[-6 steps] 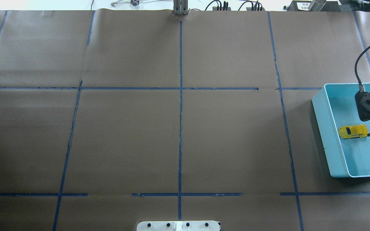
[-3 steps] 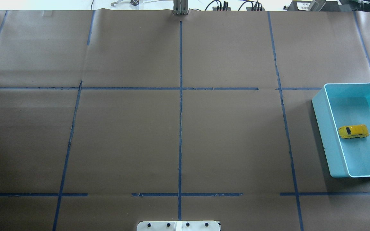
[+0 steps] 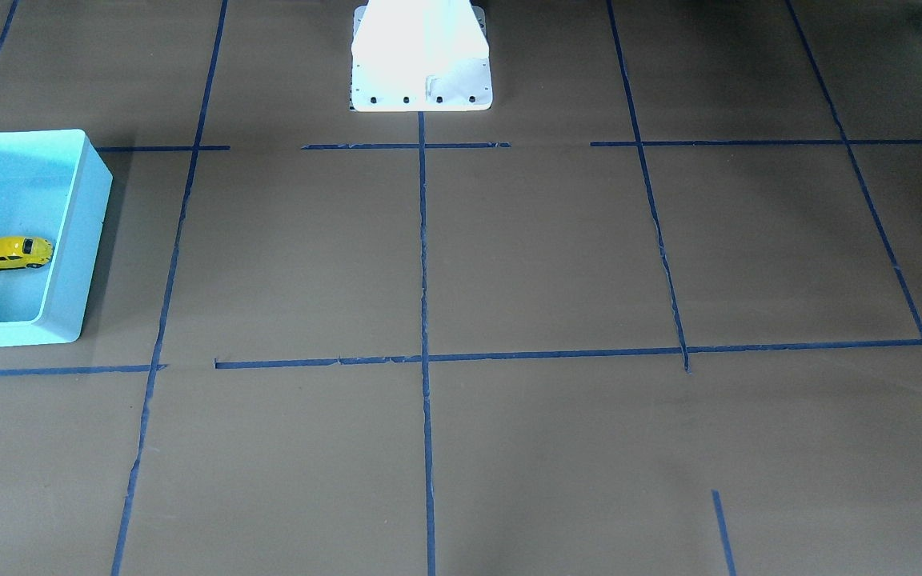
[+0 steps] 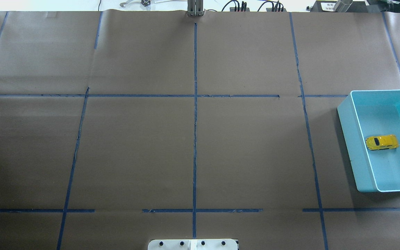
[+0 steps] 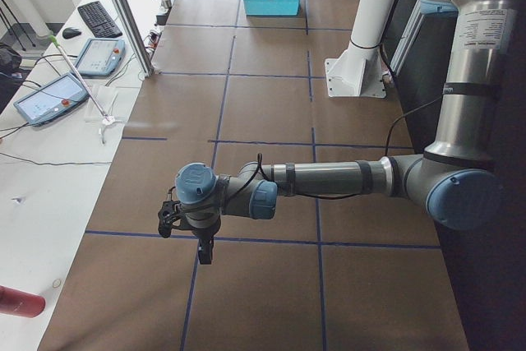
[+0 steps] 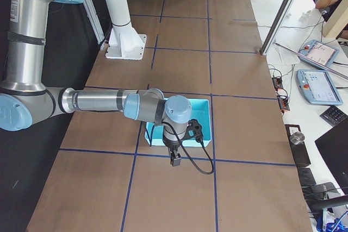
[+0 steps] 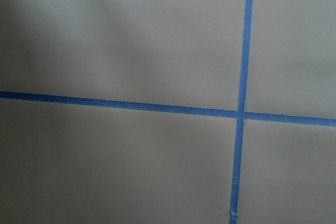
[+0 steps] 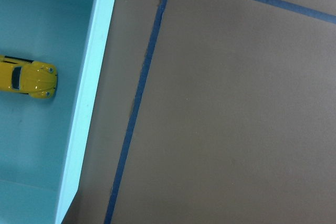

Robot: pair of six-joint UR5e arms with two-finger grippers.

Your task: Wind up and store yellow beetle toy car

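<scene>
The small bright yellow beetle-shaped toy car (image 4: pixel 381 142) sits on its wheels on the floor of the open turquoise plastic bin (image 4: pixel 352 139), free of any grip, so storing looks done. The right gripper (image 6: pixel 175 161) hangs near the bin, and the left gripper (image 5: pixel 203 251) hangs well apart over the brown paper table (image 4: pixel 134 149). Neither has the car, and how far their jaws stand open cannot be told.

No writing can be read; the white label (image 4: pixel 328 6) is too small.
</scene>
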